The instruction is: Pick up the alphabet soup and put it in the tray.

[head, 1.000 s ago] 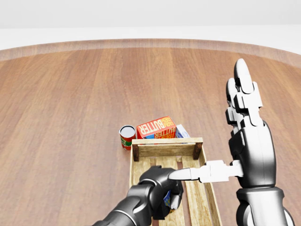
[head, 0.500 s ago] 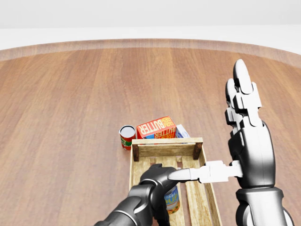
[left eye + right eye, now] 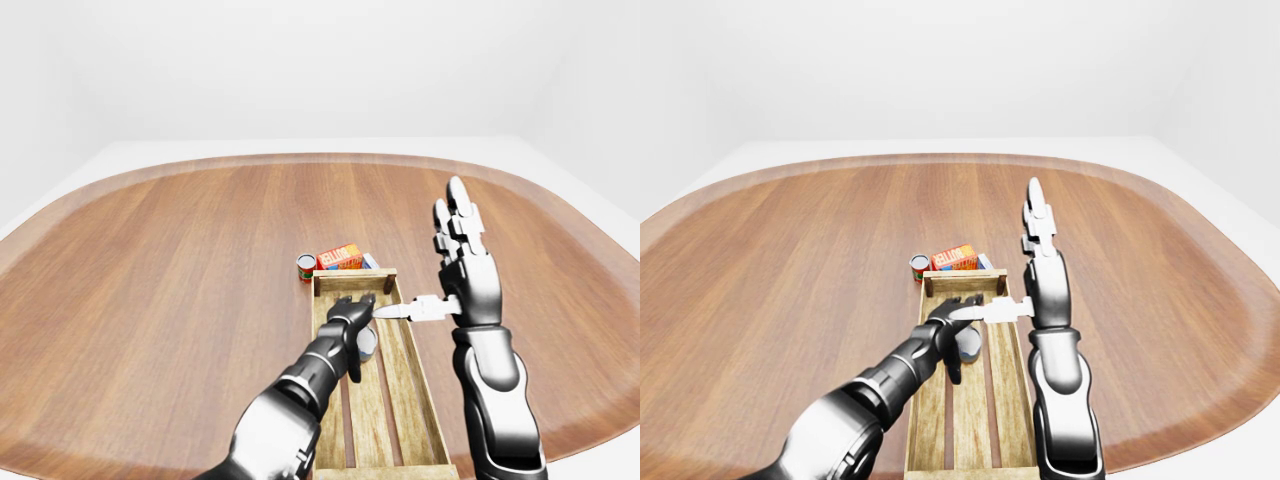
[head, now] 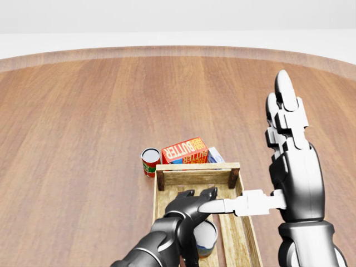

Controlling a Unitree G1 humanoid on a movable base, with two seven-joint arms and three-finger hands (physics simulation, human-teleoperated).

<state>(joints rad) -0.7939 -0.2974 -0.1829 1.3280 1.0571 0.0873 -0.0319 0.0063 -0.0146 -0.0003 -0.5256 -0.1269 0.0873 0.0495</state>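
soup can (image 4: 206,236) stands in the tray (image 4: 164,196) at five o'clock under the spread left hand (image 4: 192,203); right hand (image 4: 289,161) spread, upright.

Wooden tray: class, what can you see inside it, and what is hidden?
Inside the wooden tray stands one can. The open left hand above covers part of it, so its label is hidden.

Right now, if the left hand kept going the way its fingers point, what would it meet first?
Likely the tray's end wall. The left hand is open above the can and points toward that wall; the butter box lies beyond. Height is unclear, so it might pass over.
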